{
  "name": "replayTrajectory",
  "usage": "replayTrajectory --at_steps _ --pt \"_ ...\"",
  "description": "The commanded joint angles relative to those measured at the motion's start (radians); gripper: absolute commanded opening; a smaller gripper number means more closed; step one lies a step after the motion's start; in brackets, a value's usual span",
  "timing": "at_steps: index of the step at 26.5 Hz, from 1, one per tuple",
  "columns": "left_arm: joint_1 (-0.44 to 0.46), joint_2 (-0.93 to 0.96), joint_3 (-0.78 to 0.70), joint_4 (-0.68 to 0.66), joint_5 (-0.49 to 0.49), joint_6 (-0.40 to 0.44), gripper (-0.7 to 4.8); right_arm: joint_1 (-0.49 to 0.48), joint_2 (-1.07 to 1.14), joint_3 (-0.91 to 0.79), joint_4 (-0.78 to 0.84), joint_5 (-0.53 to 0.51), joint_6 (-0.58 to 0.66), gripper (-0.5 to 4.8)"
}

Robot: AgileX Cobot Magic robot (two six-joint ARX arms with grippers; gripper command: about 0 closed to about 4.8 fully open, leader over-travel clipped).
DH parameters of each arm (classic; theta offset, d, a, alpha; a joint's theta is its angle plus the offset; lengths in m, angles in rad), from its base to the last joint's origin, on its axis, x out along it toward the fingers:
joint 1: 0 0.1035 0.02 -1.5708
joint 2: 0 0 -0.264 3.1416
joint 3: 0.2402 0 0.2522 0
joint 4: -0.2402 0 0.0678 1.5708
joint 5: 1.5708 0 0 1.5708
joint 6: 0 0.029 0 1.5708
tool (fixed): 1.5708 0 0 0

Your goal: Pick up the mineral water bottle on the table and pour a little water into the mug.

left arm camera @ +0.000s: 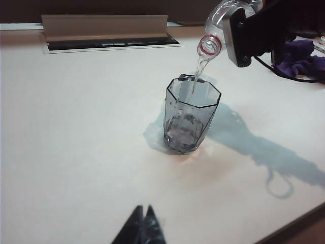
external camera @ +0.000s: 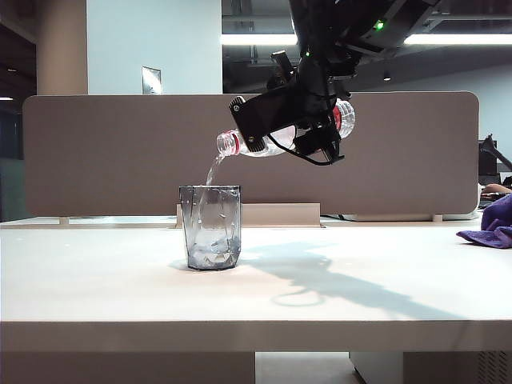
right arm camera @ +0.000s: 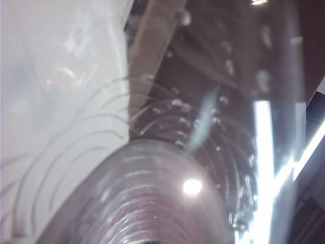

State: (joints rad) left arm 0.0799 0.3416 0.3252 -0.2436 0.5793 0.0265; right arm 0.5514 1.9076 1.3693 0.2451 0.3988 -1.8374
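The mineral water bottle [external camera: 236, 144] hangs tilted in the air, nearly level, with its open red-ringed neck [left arm camera: 209, 46] pointing down at the mug [external camera: 210, 228]. A thin stream of water [external camera: 214, 170] runs from the neck into the mug. My right gripper [external camera: 260, 128] is shut on the bottle's body, above and to the right of the mug. In the right wrist view the ribbed bottle wall [right arm camera: 152, 193] fills the picture and hides the fingers. The smoky-grey faceted mug [left arm camera: 190, 119] stands upright on the table [external camera: 96, 272] with a little water in it. My left gripper [left arm camera: 143, 209] stays low over the table, shut and empty, short of the mug.
A purple cloth [external camera: 492, 224] lies at the table's right edge. A grey partition panel [external camera: 120, 152] closes the back, with a cable tray flap [left arm camera: 106, 33] in front of it. The arm's shadow [external camera: 336, 284] falls to the right of the mug.
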Motion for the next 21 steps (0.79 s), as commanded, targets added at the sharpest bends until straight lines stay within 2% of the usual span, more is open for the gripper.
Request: replayTrajectory --at_steps 1,4,7,8,10,19,20,21 --pt "0.000 0.000 0.003 0.013 0.000 0.002 -0.04 0.001 -0.010 0.006 -0.002 -0.013 0.055 2.74" --pt "0.000 0.000 0.003 0.013 0.001 0.002 -0.04 0.001 -0.009 0.004 -0.044 -0.013 0.175 2.73" --pt "0.000 0.000 0.003 0.013 0.000 0.002 -0.04 0.003 -0.009 0.003 -0.074 -0.035 0.353 2.73" --pt "0.000 0.000 0.003 0.013 0.000 0.002 -0.04 0.004 -0.009 0.003 -0.087 -0.046 0.423 2.72" --pt "0.000 0.000 0.003 0.013 0.001 0.002 -0.04 0.005 -0.009 0.000 -0.097 -0.047 0.644 2.71" --pt "0.000 0.000 0.003 0.013 0.000 0.002 -0.04 0.004 -0.009 0.000 -0.223 -0.209 1.149 2.72" --pt "0.000 0.000 0.003 0.013 0.001 0.002 -0.04 0.002 -0.009 -0.013 -0.210 -0.238 1.238 2.72" --pt "0.000 0.000 0.003 0.013 0.001 0.002 -0.04 0.002 -0.010 -0.023 -0.192 -0.245 1.260 2.73"
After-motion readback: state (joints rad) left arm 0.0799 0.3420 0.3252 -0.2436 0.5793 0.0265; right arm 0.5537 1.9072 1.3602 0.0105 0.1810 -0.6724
